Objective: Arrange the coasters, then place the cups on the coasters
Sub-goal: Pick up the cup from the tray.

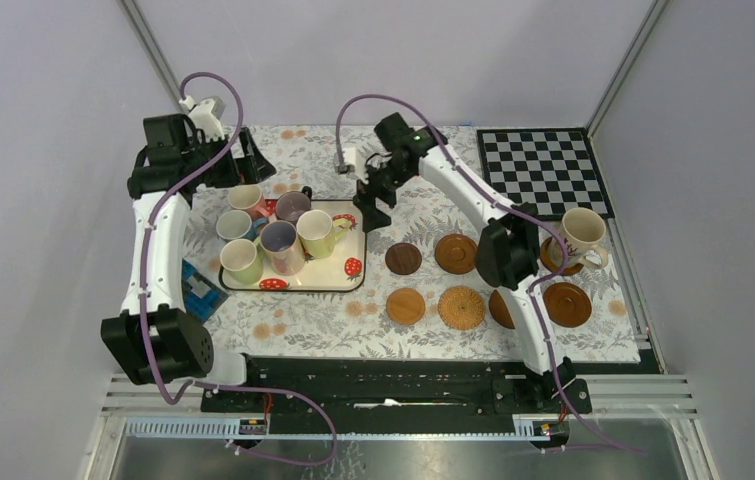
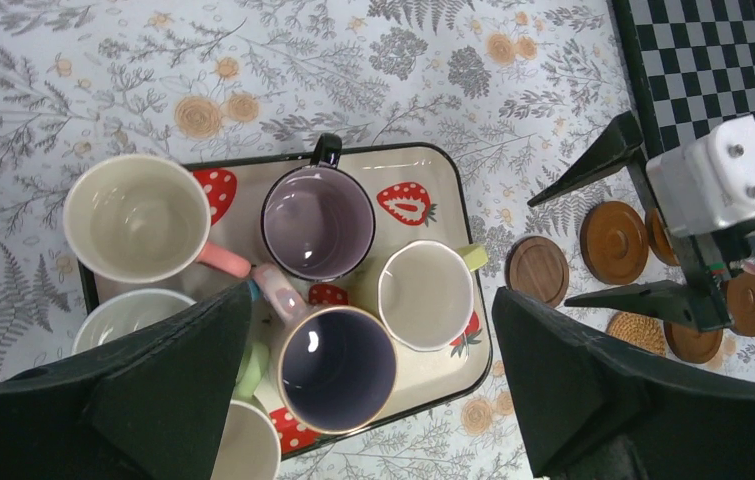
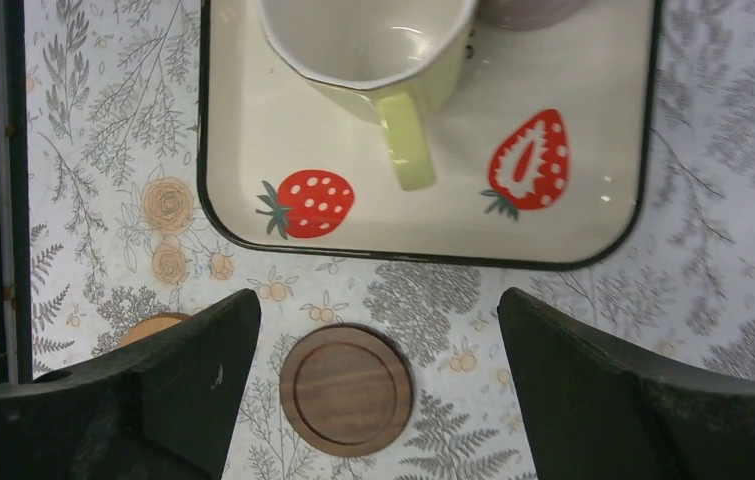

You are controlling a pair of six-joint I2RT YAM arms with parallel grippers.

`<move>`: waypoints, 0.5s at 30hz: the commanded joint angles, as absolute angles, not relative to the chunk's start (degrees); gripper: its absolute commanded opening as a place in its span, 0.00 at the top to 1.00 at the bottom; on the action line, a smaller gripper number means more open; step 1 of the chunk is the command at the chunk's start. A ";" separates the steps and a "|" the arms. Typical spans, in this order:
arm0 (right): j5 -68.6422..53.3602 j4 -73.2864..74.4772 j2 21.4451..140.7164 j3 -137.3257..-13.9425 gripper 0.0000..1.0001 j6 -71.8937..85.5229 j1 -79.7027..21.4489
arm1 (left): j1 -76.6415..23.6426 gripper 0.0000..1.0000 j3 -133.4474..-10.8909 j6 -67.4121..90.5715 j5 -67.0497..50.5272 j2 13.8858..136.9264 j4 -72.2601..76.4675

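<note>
Both spread, empty: left fingers [image 2: 153, 400] above pastel ceramic mugs [image 2: 317, 222]; right fingers [image 3: 133, 400] near dark round wooden coaster [image 3: 346, 390], mugs' four o'clock.

Light even, diffuse, fairly bright; shadows soft and faint. Small glints on the glazed tray [image 3: 603, 100] and inside the mugs [image 2: 318, 222]. Wrist views sharp on the tablecloth [image 3: 753, 150]; near fingers [image 2: 153, 400] dark, slightly soft. Top view mildly grainy.
</note>
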State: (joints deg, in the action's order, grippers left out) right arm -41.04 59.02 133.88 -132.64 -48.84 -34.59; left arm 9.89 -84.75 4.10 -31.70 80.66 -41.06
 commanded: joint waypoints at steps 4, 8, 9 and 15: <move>-36.90 50.70 134.20 -132.80 0.11 -51.45 -37.73 | 10.88 0.01 -82.15 4.90 -31.23 78.02 -40.37; -36.61 46.60 135.30 -131.32 0.20 -50.89 -39.74 | 10.89 0.01 -81.67 5.23 -31.37 77.53 -39.58; -36.46 46.22 135.42 -130.93 0.22 -51.46 -40.19 | 10.84 0.01 -81.79 5.22 -31.27 77.64 -39.55; -35.48 45.00 136.59 -129.43 0.31 -55.08 -42.80 | 11.49 0.01 -82.92 7.63 -27.20 79.30 -39.55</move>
State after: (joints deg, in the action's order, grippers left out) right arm -36.47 47.24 135.20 -130.28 -51.94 -40.60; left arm 10.63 -81.58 5.41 -29.98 79.85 -41.50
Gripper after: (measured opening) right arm 0.718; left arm 0.989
